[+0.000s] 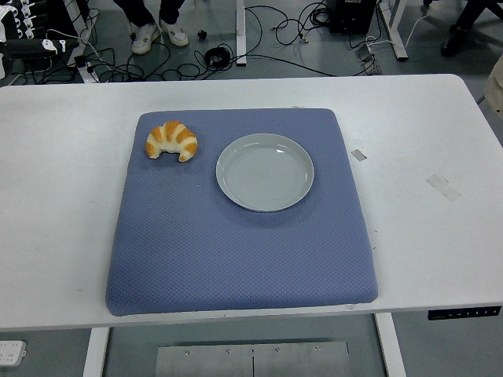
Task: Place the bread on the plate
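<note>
Where a blue mat (236, 236) covers the white table (424, 236), croissant (172, 140) beside empty plate (265, 172), cables (259, 47) behind.

A blue mat (236, 251) covers the white table (63, 196); apparently a person's shoes (159, 34) beyond.

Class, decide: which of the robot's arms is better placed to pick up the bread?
Probably left: neither arm shows, but the croissant lies on the mat's far-left corner, left of the empty plate.
</note>
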Robot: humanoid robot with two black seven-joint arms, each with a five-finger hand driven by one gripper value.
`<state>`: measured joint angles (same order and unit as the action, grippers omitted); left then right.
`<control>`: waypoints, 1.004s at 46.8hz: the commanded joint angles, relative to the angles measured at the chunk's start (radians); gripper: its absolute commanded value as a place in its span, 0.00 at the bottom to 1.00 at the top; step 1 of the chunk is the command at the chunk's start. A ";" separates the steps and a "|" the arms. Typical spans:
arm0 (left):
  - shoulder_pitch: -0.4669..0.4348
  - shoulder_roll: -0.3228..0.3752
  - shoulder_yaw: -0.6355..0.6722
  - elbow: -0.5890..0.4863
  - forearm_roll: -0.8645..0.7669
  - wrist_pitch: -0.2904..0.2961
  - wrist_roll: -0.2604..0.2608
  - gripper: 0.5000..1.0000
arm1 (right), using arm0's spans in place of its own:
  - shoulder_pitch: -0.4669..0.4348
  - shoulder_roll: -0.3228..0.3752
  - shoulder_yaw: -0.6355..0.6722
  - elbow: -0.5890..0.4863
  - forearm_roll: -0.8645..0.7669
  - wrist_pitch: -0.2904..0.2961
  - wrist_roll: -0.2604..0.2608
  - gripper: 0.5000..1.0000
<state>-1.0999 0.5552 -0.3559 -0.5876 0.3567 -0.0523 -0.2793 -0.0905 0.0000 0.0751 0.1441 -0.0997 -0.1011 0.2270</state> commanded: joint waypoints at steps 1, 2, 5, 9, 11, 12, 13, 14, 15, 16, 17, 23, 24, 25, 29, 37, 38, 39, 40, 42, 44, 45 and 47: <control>0.000 0.000 0.002 0.000 0.001 0.000 0.000 0.97 | 0.000 0.000 0.000 0.000 0.000 0.000 0.000 1.00; 0.000 0.000 0.003 0.000 0.001 0.000 0.000 0.96 | 0.000 0.000 0.000 0.000 0.000 0.000 0.000 1.00; 0.000 0.000 0.006 0.000 0.002 0.000 -0.001 0.97 | 0.000 0.000 0.000 0.000 0.000 0.000 0.000 1.00; -0.001 0.000 0.006 0.000 0.004 0.000 -0.001 0.97 | 0.000 0.000 0.000 0.000 0.000 0.000 0.000 1.00; -0.001 0.000 0.008 0.000 0.018 0.002 -0.001 0.97 | 0.000 0.000 0.000 0.000 0.000 0.000 0.000 1.00; -0.001 0.000 0.008 0.000 0.019 0.003 -0.001 0.97 | 0.000 0.000 0.000 0.000 0.000 0.000 0.000 1.00; -0.001 0.000 0.009 0.000 0.022 0.003 -0.001 0.97 | 0.000 0.000 0.000 0.000 0.000 0.000 0.000 1.00; -0.001 0.002 0.009 0.000 0.027 0.003 -0.001 0.97 | 0.000 0.000 0.000 0.000 0.000 0.000 0.000 1.00; -0.001 0.002 0.009 0.000 0.031 0.003 -0.001 0.97 | 0.000 0.000 0.000 0.000 0.000 0.000 0.000 1.00; -0.003 0.002 0.009 0.000 0.034 0.003 -0.001 0.97 | 0.000 0.000 0.000 0.000 0.000 0.000 0.000 1.00; -0.006 0.002 0.009 0.000 0.036 0.005 0.000 0.97 | 0.000 0.000 0.000 0.000 0.000 0.000 0.000 1.00; -0.006 0.003 0.009 0.000 0.036 0.005 0.002 0.97 | 0.000 0.000 0.000 0.000 0.000 0.000 0.000 1.00; -0.008 0.005 0.011 0.000 0.038 0.005 0.002 0.97 | 0.000 0.000 0.000 0.000 0.000 0.000 0.000 1.00; -0.008 0.005 0.018 0.000 0.038 0.006 0.002 0.97 | 0.000 0.000 0.000 0.000 0.000 0.000 0.000 1.00; -0.027 0.008 0.090 -0.003 0.038 0.009 0.003 0.96 | 0.000 0.000 0.000 0.000 0.000 0.000 0.000 1.00; -0.063 -0.003 0.160 -0.014 0.039 0.080 0.003 0.96 | 0.000 0.000 0.000 0.000 0.000 0.000 0.000 1.00; -0.061 -0.004 0.161 -0.014 0.041 0.098 0.003 0.96 | 0.000 0.000 0.000 0.000 0.000 0.000 0.000 1.00; -0.061 -0.008 0.163 -0.015 0.044 0.115 0.003 0.96 | 0.000 0.000 0.000 0.000 0.000 0.000 0.000 1.00; -0.061 -0.015 0.164 -0.015 0.051 0.133 0.003 0.96 | 0.000 0.000 0.000 0.000 0.000 0.000 0.000 1.00; -0.063 -0.038 0.169 -0.015 0.082 0.161 0.005 0.96 | 0.000 0.000 0.000 0.000 0.000 0.000 0.000 1.00; -0.064 -0.060 0.173 -0.015 0.120 0.186 0.006 0.96 | 0.000 0.000 0.000 0.000 0.000 0.000 0.000 1.00; -0.064 -0.066 0.173 -0.015 0.137 0.196 0.006 0.96 | 0.000 0.000 0.000 0.000 0.000 0.000 0.000 1.00; -0.063 -0.078 0.173 -0.015 0.162 0.215 0.006 0.96 | 0.000 0.000 0.000 0.000 0.000 0.000 0.000 1.00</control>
<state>-1.1630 0.4944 -0.1831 -0.6037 0.4825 0.1363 -0.2740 -0.0907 0.0000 0.0752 0.1442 -0.0997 -0.1014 0.2270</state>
